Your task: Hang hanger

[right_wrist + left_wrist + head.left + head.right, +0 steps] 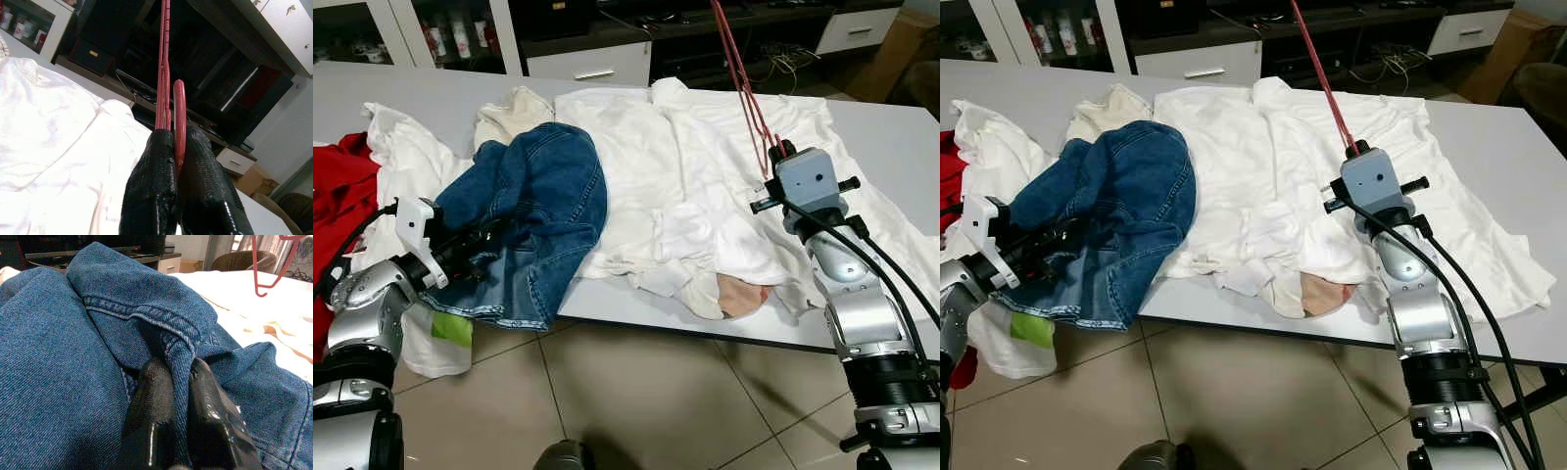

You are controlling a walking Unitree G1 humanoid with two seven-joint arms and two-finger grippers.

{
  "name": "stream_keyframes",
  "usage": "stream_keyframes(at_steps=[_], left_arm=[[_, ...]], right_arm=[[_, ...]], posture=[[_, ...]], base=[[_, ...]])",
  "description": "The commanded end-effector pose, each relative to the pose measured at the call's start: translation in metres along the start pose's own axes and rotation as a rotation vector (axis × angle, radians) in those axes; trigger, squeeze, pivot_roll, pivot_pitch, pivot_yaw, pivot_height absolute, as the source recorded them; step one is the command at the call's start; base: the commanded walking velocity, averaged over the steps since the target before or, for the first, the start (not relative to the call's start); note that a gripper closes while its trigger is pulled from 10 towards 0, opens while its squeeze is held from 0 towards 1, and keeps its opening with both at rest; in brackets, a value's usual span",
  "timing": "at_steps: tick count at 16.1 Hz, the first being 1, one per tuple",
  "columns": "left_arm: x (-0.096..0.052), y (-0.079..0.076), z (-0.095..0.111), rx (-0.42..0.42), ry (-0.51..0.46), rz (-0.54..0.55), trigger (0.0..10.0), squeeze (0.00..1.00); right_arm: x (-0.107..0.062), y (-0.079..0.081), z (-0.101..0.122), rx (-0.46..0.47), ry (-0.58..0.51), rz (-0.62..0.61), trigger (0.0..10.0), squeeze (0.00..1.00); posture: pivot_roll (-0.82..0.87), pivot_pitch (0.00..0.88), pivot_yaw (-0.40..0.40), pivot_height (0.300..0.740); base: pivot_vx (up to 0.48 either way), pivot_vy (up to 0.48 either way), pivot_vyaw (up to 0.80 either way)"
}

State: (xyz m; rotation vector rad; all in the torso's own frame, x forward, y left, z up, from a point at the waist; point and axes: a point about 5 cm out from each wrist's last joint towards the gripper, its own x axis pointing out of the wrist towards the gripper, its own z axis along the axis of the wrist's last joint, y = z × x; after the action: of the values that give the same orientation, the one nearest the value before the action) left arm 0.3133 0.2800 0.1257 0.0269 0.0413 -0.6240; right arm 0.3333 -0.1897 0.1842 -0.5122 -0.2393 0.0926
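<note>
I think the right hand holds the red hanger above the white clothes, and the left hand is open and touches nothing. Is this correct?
Not fully. The right hand does hold the red hanger above the white clothes. But the left hand is not open: the left wrist view shows its fingers shut on a fold of the blue denim garment.

Red hanger (741,86), blue denim garment (536,211) w/ paler stitched seams, plain white shirts (685,166), red cloth (337,201), cream top (512,113), lime-green tag (452,328), grey table (891,137), beige tiled floor (636,401).
</note>
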Motion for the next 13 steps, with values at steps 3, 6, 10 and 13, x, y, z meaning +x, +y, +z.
stream_keyframes(at_steps=[3, 6, 10, 13], left_arm=[[0.009, -0.011, 0.0, 0.014, -0.008, -0.025, 10.0, 1.0], [0.029, -0.024, 0.016, -0.015, -0.165, -0.033, 10.0, 1.0], [0.036, -0.033, 0.019, -0.045, -0.198, -0.043, 10.0, 1.0], [0.034, -0.035, 0.022, -0.042, -0.208, -0.052, 10.0, 0.0]], right_arm=[[0.002, -0.004, 0.003, 0.01, -0.01, -0.025, 10.0, 0.0], [0.002, -0.004, 0.003, 0.021, -0.014, -0.035, 10.0, 0.0], [0.001, -0.004, 0.003, 0.023, -0.016, -0.034, 10.0, 0.0], [0.001, -0.005, 0.003, 0.024, -0.016, -0.035, 10.0, 0.0]], posture=[[0.13, 0.003, 0.028, 0.74], [0.13, 0.004, 0.029, 0.74], [0.13, 0.005, 0.029, 0.74], [0.12, 0.005, 0.032, 0.74]], base=[[0.0, 0.0, 0.0], [0.0, 0.0, 0.0], [0.0, 0.0, 0.0], [0.0, 0.0, 0.0]])
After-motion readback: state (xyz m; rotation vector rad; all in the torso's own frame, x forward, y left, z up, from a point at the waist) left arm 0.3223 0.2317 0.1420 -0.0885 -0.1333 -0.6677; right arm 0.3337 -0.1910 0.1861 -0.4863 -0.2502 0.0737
